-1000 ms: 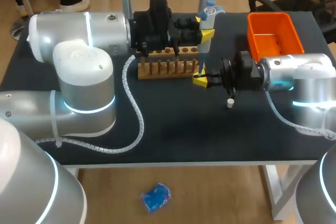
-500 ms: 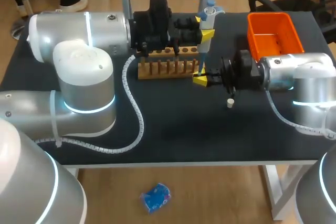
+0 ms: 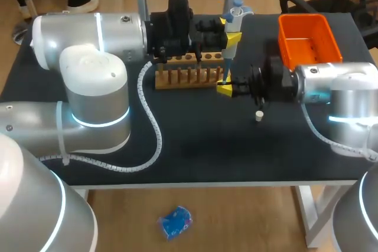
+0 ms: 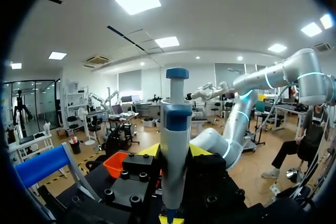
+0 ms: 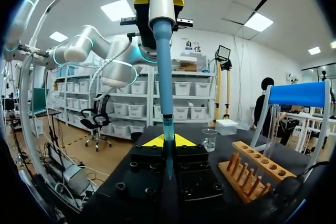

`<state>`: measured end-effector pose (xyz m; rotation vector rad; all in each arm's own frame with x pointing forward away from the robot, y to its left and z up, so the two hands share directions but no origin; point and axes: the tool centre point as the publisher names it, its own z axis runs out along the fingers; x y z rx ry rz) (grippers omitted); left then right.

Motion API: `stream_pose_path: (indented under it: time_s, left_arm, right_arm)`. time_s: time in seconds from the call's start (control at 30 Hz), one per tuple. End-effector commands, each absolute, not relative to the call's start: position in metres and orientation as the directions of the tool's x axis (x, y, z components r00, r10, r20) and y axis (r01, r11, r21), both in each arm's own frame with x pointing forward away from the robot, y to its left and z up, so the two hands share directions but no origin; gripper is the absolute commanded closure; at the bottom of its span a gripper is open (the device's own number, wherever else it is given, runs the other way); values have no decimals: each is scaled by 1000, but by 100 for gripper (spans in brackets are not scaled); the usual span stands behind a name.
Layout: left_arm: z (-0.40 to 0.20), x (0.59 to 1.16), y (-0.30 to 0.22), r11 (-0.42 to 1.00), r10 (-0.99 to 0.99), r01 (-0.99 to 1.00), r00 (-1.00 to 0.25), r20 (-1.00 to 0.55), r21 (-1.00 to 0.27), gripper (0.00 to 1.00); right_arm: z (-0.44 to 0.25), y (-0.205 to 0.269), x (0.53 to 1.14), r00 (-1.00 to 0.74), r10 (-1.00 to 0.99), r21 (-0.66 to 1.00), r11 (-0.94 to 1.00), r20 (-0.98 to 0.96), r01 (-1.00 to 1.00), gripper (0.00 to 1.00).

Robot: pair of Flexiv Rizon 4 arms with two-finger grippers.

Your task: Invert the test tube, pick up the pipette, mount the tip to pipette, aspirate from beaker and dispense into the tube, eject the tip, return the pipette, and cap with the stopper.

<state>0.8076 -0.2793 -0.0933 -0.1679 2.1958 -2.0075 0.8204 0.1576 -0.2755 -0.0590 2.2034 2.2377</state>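
While the pipette point(image 3: 235, 11) stands over the right tool point(image 3: 225, 90), head view: it hangs upright from the left tool point(image 3: 229, 30), which is clamped on its body, and its lower end reaches down to the right tool just beside the end of the rack point(image 3: 186, 76); I judge this to be either the tip step or the dispensing step, but cannot tell which
Care, head view: hold the shaft plumb and let only one arm travel along its axis, since a sideways nudge would lever the thin end
Stopper point(image 3: 258, 115): small white plug, loose on the dark matte surface point(image 3: 195, 146) under the right arm, not yet used
Bin point(image 3: 284, 39): orange moulded plastic with straight walls, behind the right arm (likely for the spent tip)
Rack, head view: pale wood with a row of round holes
Left wrist view: the pipette has a smooth white barrel, blue collar and blue plunger knob; it looks hard and slick, so the clamp should be firm
Right wrist view: the blue shaft tapers to a paler narrow end at the right tool; whether that tool is closed I cannot tell, and I cannot make out the tube
Beaker point(image 5: 210, 139): clear, upright on the surface, near the rack
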Motion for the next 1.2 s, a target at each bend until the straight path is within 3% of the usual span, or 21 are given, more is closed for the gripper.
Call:
stream_pose_path:
  time_s: [0.03, 0.53, 0.9, 0.93, 1.2]
  left_arm:
    - [-100, 807, -280, 93, -192, 23, -980, -41, -995, 100]
    - [-100, 807, -280, 93, -192, 23, -980, -41, -995, 100]
    - [-100, 807, -280, 93, -192, 23, -980, -41, -995, 100]
    - [-100, 807, -280, 93, -192, 23, -980, -41, -995, 100]
    - [-100, 807, -280, 93, -192, 23, -980, -41, -995, 100]
  right_arm:
    - [-268, 162, 815, -999, 14, 999, -20, -33, -34, 100]
    - [-259, 158, 820, -986, 149, 996, -26, -81, -85, 100]
    - [-260, 157, 819, -992, 121, 998, -46, -48, -54, 99]
    - [-260, 156, 819, -991, 121, 998, -41, -49, -54, 0]
    - [-265, 149, 815, -998, 49, 999, -8, -38, -38, 0]
